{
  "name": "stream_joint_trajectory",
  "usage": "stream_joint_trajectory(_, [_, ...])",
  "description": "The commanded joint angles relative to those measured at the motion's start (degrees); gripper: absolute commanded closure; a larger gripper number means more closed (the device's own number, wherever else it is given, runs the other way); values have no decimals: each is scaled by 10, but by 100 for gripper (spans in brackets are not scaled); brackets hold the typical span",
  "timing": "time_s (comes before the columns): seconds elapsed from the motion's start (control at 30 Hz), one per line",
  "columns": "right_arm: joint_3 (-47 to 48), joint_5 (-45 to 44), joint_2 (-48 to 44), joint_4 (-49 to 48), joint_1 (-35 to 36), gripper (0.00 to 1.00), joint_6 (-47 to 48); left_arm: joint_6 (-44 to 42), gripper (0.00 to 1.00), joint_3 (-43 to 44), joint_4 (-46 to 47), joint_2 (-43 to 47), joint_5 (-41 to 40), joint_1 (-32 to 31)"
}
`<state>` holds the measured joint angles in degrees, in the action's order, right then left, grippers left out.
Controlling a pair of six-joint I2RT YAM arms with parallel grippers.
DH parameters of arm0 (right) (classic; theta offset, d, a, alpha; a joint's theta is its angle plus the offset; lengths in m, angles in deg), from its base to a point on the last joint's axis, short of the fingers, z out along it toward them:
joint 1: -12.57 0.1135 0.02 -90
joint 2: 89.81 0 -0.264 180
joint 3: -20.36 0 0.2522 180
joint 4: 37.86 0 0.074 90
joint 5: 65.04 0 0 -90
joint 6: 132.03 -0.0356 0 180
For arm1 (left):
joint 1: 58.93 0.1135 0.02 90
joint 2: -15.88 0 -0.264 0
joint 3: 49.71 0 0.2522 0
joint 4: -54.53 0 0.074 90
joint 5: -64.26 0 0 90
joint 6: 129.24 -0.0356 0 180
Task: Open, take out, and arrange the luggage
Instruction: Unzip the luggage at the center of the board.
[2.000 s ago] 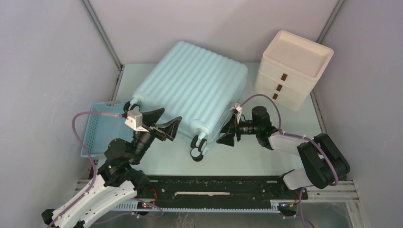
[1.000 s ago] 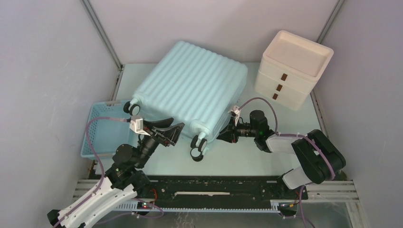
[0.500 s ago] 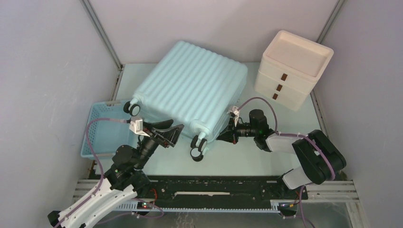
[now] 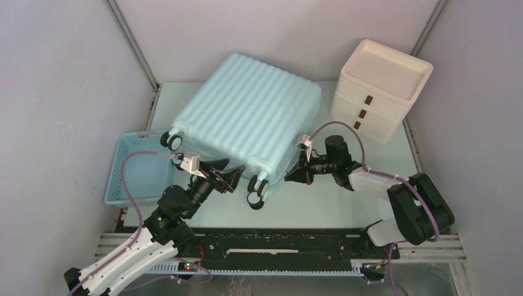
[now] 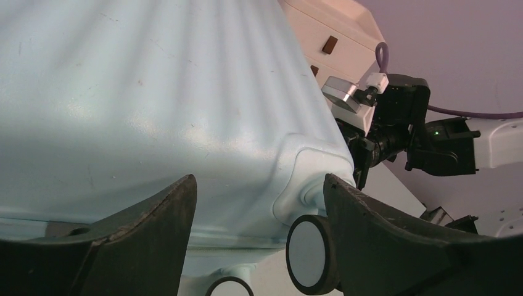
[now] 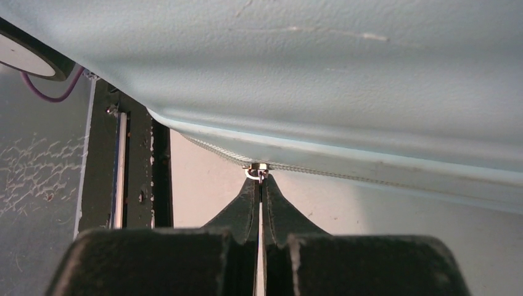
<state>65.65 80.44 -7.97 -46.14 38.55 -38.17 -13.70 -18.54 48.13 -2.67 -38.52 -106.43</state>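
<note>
Well, it's barely begun: the luggage [image 4: 247,117] lies zipped shut across the tabletop's [image 4: 327,200] far middle, nothing taken out yet. The right pincer [image 4: 291,177] is pinched tight on its zip pull [image 6: 261,174]. The left pincer [image 4: 227,174] gapes wide, empty, beside a wheel [image 5: 311,254]. I can read no writing anywhere.

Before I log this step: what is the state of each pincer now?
Left pincer: open, holding nothing.
Right pincer: shut on the zipper pull of the luggage.

Pale mint-blue ribbed luggage [image 4: 247,111], blue slatted basket [image 4: 142,176], cream box [image 4: 385,71] with brown tabs [image 4: 368,100].
</note>
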Motion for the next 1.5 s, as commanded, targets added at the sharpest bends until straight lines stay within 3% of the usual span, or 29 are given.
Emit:
stream_joint_trajectory(0.0, [27,-19,-18,61,-30,100,48,-20,20,-13,37,-1,20,-1])
stream_joint_trajectory(0.23, [63,-66,-19,131,-39,100,82,-15,20,-20,48,5,38,-1])
stream_joint_trajectory(0.47, [75,-64,-30,140,-52,100,64,-9,20,-21,50,-1,50,-1])
stream_joint_trajectory(0.83, [127,-71,-34,238,-75,100,84,-6,20,-21,64,-25,63,-2])
stream_joint_trajectory(1.47, [165,-106,-7,301,-107,100,129,12,20,-23,75,-32,79,-2])
